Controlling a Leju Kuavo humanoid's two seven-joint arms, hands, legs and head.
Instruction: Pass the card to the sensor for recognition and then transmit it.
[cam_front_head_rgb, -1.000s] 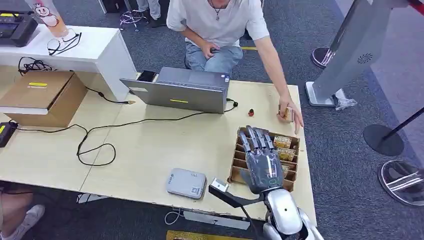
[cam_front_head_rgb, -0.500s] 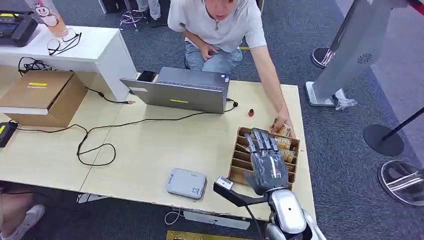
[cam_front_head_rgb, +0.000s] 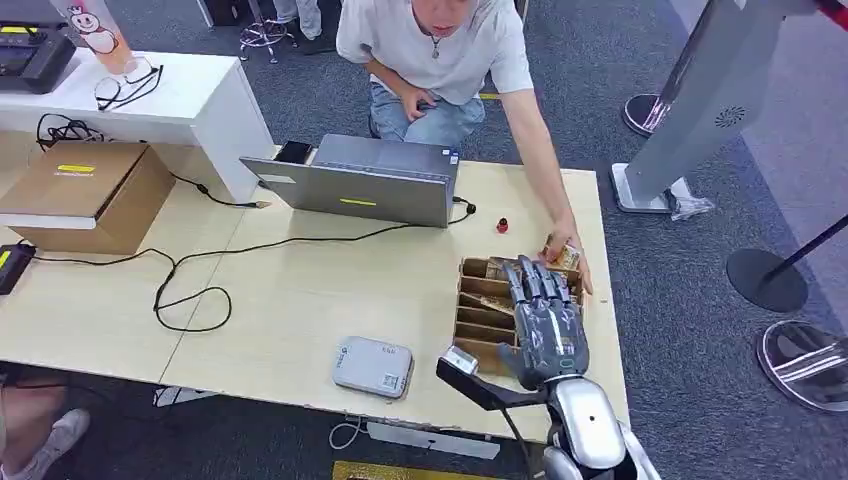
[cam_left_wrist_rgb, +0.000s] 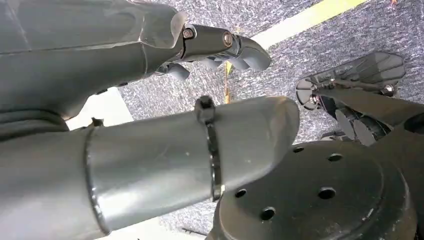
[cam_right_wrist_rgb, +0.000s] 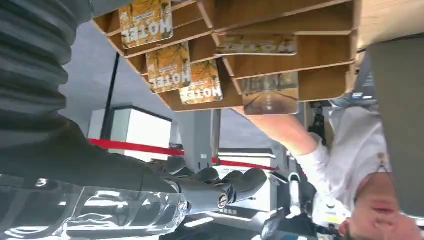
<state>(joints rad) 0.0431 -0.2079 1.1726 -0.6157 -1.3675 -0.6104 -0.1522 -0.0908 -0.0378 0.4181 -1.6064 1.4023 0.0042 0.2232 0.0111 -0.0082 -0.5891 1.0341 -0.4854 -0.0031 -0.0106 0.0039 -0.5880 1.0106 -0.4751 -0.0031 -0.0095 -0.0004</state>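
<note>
The right hand (cam_front_head_rgb: 545, 325) hovers flat over the slotted cardboard rack (cam_front_head_rgb: 478, 310) at five o'clock on the pale wooden table (cam_front_head_rgb: 300, 290), fingers stretched out and holding nothing, while a person's hand (cam_front_head_rgb: 562, 250) rests at the rack's far edge at twelve o'clock from it. The right wrist view catches glossy orange hotel cards (cam_right_wrist_rgb: 167, 72) standing in the rack's slots; the smooth grey rounded-square sensor (cam_front_head_rgb: 373, 366) lies at nine o'clock from the hand. The left hand (cam_left_wrist_rgb: 220, 47) hangs over speckled grey carpet, fingers open and holding nothing.
</note>
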